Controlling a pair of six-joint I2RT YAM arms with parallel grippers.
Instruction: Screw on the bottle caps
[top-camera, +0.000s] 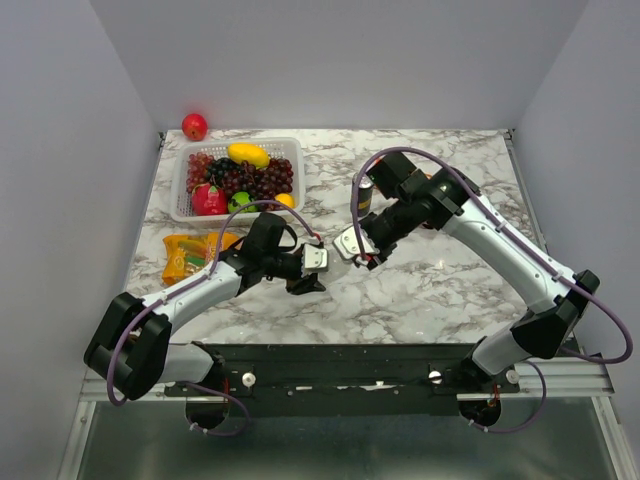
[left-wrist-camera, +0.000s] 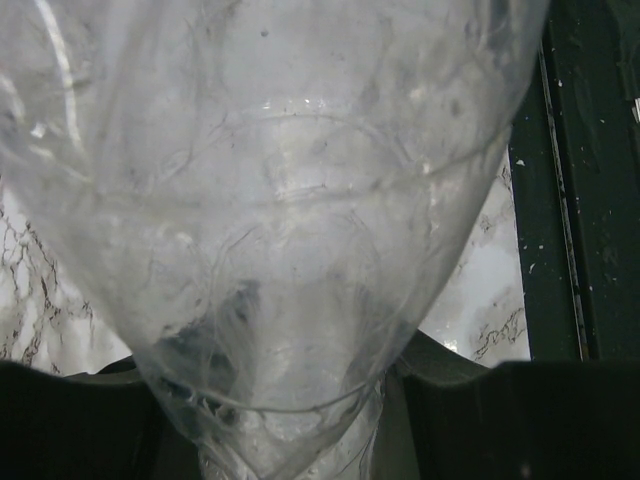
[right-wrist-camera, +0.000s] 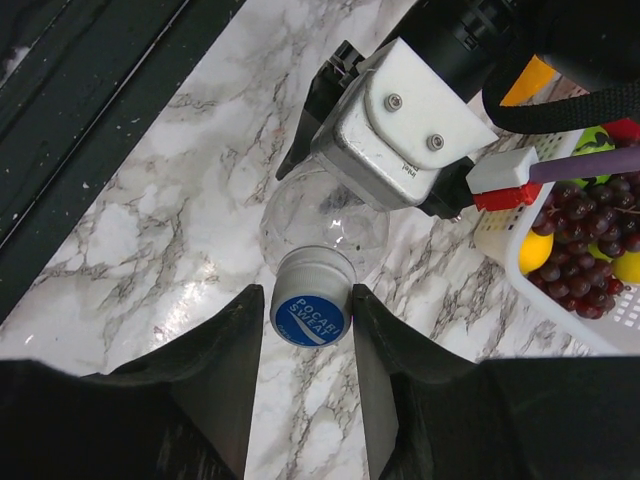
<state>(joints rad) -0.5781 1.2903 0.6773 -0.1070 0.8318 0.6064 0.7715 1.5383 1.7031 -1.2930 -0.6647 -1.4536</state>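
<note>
You've got the clear bottle (right-wrist-camera: 320, 225) abt mid-worktop (top-camera: 440, 290), a bit toward the near edge, held between the two arms w/ its neck end turned at the right hand (top-camera: 352, 248). The blue cap (right-wrist-camera: 308, 316) sits on that neck, printed top facing the right wrist cam, and it lies right in the gap between the right hand's fingers (right-wrist-camera: 225, 370), one finger on each side, tips level w/ the cap's rim. That hand is narrowed to barely more than the cap's width: the far-side finger looks to be touching the cap, the other shows a thin sliver beside it, so you can't tell whether it's truly pinching or just flanking. The left hand (top-camera: 308, 270) is clamped on the bottle's body. In the left wrist view the clear plastic fills nearly the whole frame and runs down between the dark fingers, and from the right wrist view you see the left hand's white housing sitting directly over the bottle's shoulder, just behind the cap. Whether the bottle rests on the marble or hangs just off it, can't tell. Beyond the right hand, toward the far edge, stands the dark can (top-camera: 365, 195); the fruit basket (top-camera: 178, 195) is at the far-left corner, well apart from both hands.
</note>
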